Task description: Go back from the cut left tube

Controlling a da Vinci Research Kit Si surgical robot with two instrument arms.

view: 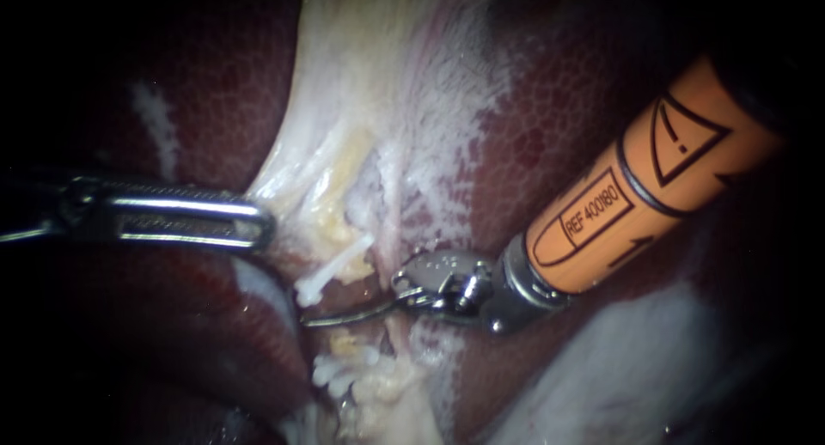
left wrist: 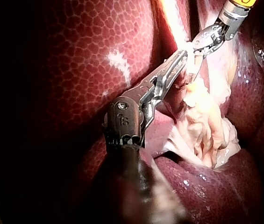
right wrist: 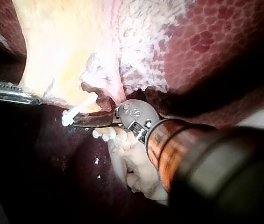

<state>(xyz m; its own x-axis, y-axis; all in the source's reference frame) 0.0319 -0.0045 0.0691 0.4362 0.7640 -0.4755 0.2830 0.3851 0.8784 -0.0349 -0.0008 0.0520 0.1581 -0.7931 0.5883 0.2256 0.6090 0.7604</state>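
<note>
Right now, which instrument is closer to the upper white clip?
Right. The right instrument lies just below the upper white clip; the left instrument sits farther off, against the pale tissue.

This is a surgical bench, and I see it close up under a scope light, with darkness all round. Mottled dark-red liver (view: pixel 559 110) fills every view. White clips (view: pixel 331 273) sit among pale tissue (view: pixel 378 67). Two slender steel tools reach in, my left instrument (view: pixel 258 226) pinching that tissue, my right instrument (view: pixel 344 314) on an orange-sleeved shaft tipped with thin blades.
</note>
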